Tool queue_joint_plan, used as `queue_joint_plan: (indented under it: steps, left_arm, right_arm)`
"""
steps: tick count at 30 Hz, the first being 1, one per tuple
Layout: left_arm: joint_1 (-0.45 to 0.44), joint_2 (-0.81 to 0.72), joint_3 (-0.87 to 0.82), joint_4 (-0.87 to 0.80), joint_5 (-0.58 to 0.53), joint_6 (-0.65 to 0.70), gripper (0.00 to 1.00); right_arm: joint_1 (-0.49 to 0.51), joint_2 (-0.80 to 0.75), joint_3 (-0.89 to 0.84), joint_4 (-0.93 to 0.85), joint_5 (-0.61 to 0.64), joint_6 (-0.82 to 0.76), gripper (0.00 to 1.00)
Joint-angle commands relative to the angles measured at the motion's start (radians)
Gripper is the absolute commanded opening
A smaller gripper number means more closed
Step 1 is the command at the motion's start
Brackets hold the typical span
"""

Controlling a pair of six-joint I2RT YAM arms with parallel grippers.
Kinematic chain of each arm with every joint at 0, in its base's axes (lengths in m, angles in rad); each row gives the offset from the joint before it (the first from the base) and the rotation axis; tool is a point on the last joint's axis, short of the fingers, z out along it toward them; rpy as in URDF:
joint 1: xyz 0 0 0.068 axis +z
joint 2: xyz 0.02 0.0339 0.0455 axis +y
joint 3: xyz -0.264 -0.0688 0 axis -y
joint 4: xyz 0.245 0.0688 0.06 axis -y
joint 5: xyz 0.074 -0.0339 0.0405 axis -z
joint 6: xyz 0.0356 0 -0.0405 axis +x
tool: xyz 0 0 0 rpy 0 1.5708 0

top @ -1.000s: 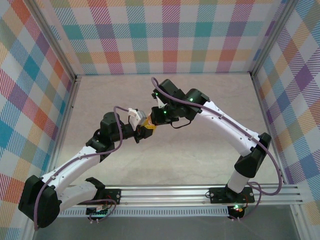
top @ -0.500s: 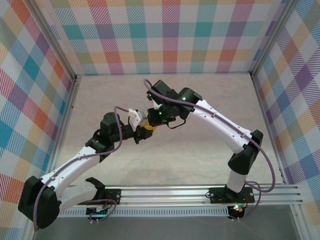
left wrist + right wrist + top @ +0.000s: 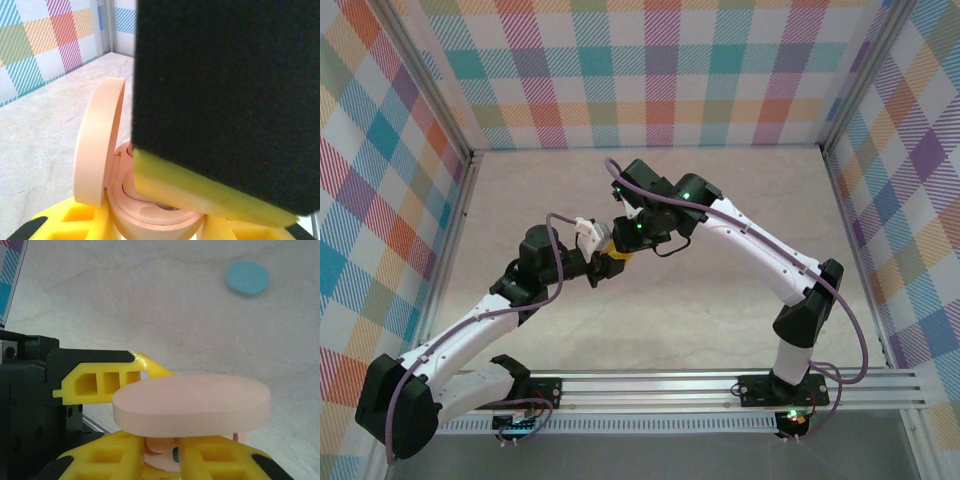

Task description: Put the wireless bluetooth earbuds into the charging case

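A pale, marble-patterned tabletop (image 3: 720, 320) with faint grey veins spreads on every side of the left claw (image 3: 612, 262). Beyond the claw stands a back wall (image 3: 650, 70) in pastel plaid of teal, orange, pink, purple and yellow. A left wall (image 3: 380, 200) and a right wall (image 3: 910, 200) in the same check stand well apart from it. Bare metal posts (image 3: 438, 95) mark the corners. On the near side of the claw a slotted metal rail (image 3: 660, 385) runs along the tabletop's edge. The light is soft and even.

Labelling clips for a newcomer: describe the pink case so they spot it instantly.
Near the middle of the marbled table, the left claw grips a pink disc-shaped charging case, lid hinged open. The blue case, by contrast, lies flat on the table.
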Motion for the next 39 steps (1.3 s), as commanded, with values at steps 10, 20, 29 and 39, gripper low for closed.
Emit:
queue_joint_plan:
  steps: [10, 20, 29, 39]
  left_arm:
    - [-0.008, -0.035, 0.015, 0.03, -0.007, 0.023, 0.02]
    - [-0.008, -0.011, 0.032, 0.044, 0.009, 0.015, 0.02]
    - [-0.008, -0.022, 0.038, 0.033, 0.025, 0.015, 0.02]
    - [-0.007, -0.039, 0.035, 0.012, 0.028, 0.012, 0.02]
  right_arm:
    - [0.007, -0.067, 0.041, -0.022, -0.034, 0.014, 0.27]
    - [-0.016, -0.182, 0.028, 0.037, 0.009, -0.024, 0.32]
    - [-0.146, -0.149, 0.029, 0.059, -0.064, -0.069, 0.38]
    - [-0.208, -0.041, 0.053, 0.089, -0.205, -0.081, 0.38]
